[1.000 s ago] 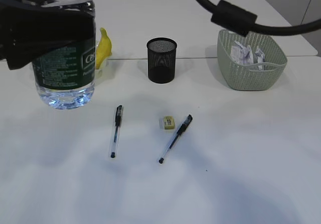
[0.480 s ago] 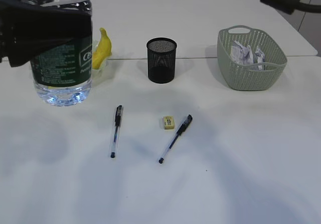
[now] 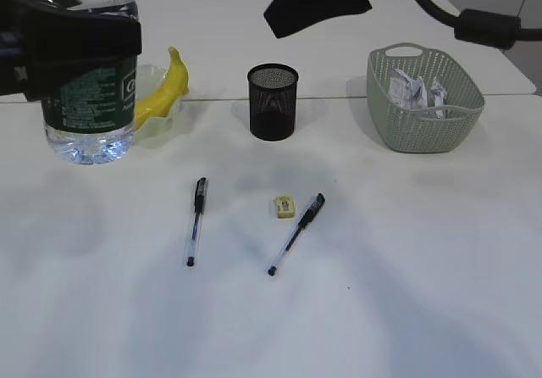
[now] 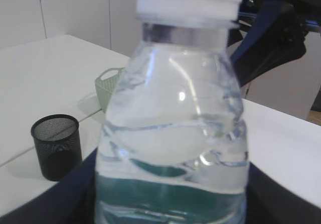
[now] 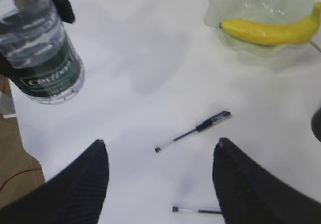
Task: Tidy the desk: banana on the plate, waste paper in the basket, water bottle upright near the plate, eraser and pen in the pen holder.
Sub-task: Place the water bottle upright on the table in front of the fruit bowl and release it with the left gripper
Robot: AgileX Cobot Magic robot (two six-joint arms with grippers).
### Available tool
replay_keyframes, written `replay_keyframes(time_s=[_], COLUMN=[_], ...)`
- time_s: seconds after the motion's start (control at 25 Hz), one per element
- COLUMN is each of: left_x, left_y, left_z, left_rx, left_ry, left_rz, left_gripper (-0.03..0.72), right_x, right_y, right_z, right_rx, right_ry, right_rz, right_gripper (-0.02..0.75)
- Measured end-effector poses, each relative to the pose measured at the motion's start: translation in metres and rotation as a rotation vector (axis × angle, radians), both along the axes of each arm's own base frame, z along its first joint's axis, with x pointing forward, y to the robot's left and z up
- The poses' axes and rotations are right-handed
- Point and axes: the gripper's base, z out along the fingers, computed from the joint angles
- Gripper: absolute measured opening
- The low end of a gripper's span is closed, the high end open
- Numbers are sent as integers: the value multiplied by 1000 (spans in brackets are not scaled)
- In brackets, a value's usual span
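Top of the bottle (image 3: 87,73) runs out of frame at far left, and the left gripper (image 3: 72,43) is just a dark block wrapped round its green label, fingers clamped on the bottle, tips hidden behind it. From the left wrist the bottle (image 4: 173,128) fills the picture, white cap up, upright, base not visible. It hangs well above the table (image 3: 406,293). The plate (image 3: 157,102) is half hidden behind the bottle, banana (image 3: 165,90) lying in it, tip poking up.

The right arm is only a dark shape at the far top, mostly cut off, up high over the table. The right gripper (image 5: 158,179) points down, fingers (image 5: 80,184) spread wide, nothing between them. Below it lies the left pen (image 5: 193,132); the right pen (image 5: 195,211) is partly hidden by a finger.

Centre table: left pen (image 3: 196,221), right pen (image 3: 296,234), and the eraser (image 3: 284,206) just beside the right pen's cap. Holder (image 3: 273,101) stands far centre, inside too dark to read. Basket (image 3: 423,98) at far right, crumpled paper (image 3: 415,88) in it
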Motion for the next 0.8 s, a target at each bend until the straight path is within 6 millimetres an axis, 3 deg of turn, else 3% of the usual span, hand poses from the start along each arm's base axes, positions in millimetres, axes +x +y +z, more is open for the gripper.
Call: replay_keyframes(time_s=[0.36,0.8], left_x=[7,14], left_y=[7,16], left_z=[-3,-6], left_rx=[45,86], left_ry=[-8,3], left_rz=[100,223], left_gripper=[435,435], right_x=[10,9], right_y=[-20,-39], right_z=[-16,-62], right_rx=[-205,-381], right_ry=[71,230], right_rz=[-243,-459], right_gripper=[451,438])
